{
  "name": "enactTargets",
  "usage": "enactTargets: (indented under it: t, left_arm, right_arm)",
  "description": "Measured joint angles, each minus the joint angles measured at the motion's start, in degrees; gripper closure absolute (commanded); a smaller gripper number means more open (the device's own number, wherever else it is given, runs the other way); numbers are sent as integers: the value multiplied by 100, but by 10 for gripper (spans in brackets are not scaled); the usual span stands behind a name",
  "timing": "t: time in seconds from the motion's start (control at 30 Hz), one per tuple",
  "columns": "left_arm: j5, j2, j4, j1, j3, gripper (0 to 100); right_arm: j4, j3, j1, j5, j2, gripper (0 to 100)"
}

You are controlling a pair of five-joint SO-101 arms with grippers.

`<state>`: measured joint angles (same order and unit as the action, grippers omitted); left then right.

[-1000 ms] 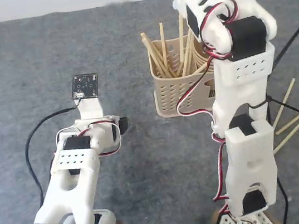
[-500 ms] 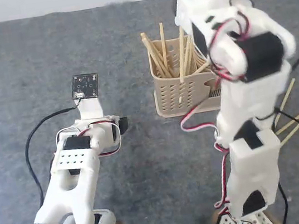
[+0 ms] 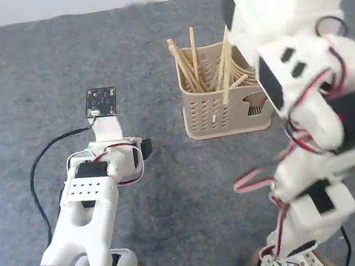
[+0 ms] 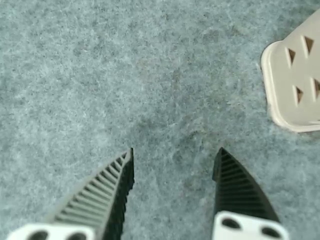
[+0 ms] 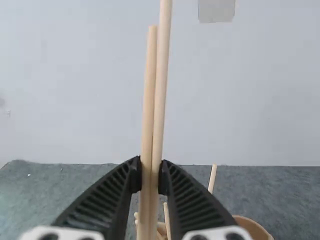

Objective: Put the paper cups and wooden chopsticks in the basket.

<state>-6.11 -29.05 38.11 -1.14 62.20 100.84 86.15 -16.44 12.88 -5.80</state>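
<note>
I had the right gripper clamped on two chopsticks, high by the basket — left gripper sat near the basket, jaws apart over grey mat.

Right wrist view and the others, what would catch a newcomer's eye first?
The right gripper is clamped on two wooden chopsticks standing upright against a pale wall. In the high view, the basket bristles with other chopsticks beside the tall right arm, while the left gripper hangs open over grey carpet.
</note>
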Motion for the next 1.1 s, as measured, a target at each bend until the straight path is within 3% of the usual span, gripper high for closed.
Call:
enactTargets:
  t: [0.2,0.33,0.97,1.1]
  left_arm:
    - [0,0,0,0,0,754]
    - [0,0,0,0,0,754]
    - [0,0,0,0,0,754]
    - [0,0,0,0,0,754]
  right_arm:
    - [-62,-2268,-9,0,1451,991]
    - [-791,-3710,53,0,2057,991]
    - [-6576,-9187,88,0,3015,991]
    - [-7842,-10242,88,-501,3015,991]
